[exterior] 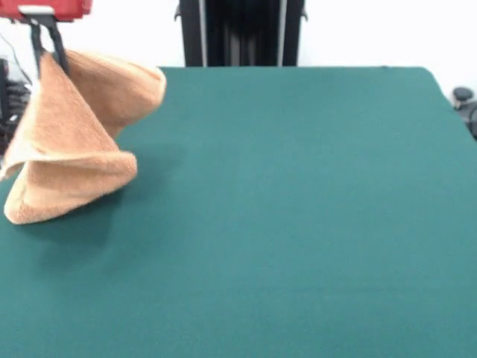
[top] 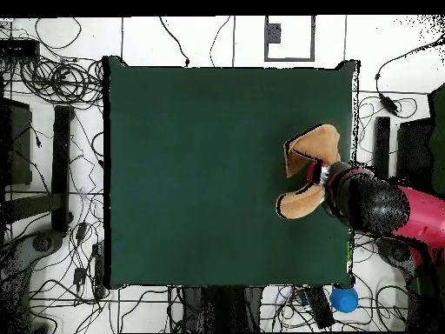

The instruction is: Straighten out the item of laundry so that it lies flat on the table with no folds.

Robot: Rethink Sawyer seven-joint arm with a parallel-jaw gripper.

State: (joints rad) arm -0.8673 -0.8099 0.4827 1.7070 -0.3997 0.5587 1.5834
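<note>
At the left edge of the front view we see the tool (exterior: 51, 46), its thin black fingers coming down from a red housing at the top corner and pinched shut on the upper edge of the towel (exterior: 74, 142). We see the orange-tan towel hanging from that pinch in a loose cone: one fold swings out toward the far side, another curls round in front, and the lowest rolled edge reaches down to the green surface (exterior: 298, 224) close to its left border. We cannot tell whether that lowest edge rests on the cloth or hangs just above it. We see no flat stretch of towel anywhere; all of it is draped or folded.

From overhead we find the towel (top: 306, 172) near the right edge of the surface (top: 200, 174), showing as two tan lobes, one above and one below the tool (top: 325, 177). We see the arm (top: 395, 213), black near the wrist and red further back, reaching in from the right across the edge. Most of the green cloth lies bare. We note tangled cables (top: 52, 87) on the floor around the surface and a blue ball (top: 344, 299) just off its lower right corner.
</note>
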